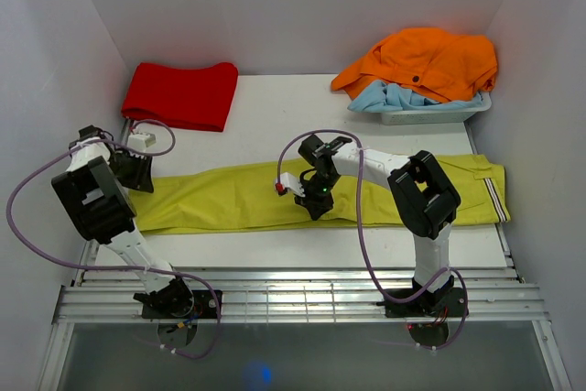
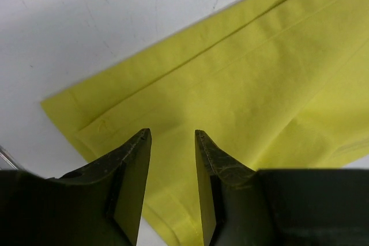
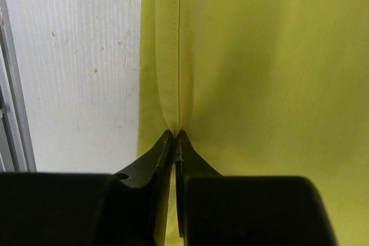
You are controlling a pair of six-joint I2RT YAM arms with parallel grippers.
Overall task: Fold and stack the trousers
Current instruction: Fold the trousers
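The trousers (image 1: 229, 199) lie flat at full length across the tabletop (image 1: 275, 107), hems to the left and striped waistband at the right end. The left arm (image 1: 92, 199) rises from its base, bends at the elbow and turns its wrist toward the hem end, where the left fingers (image 2: 130, 171) stand parted above the fabric, holding nothing. The right arm (image 1: 426, 194) folds high over the upper part and reaches left to mid-leg, its right fingers (image 3: 155, 159) pressed together on a seam ridge close to the trousers' near edge.
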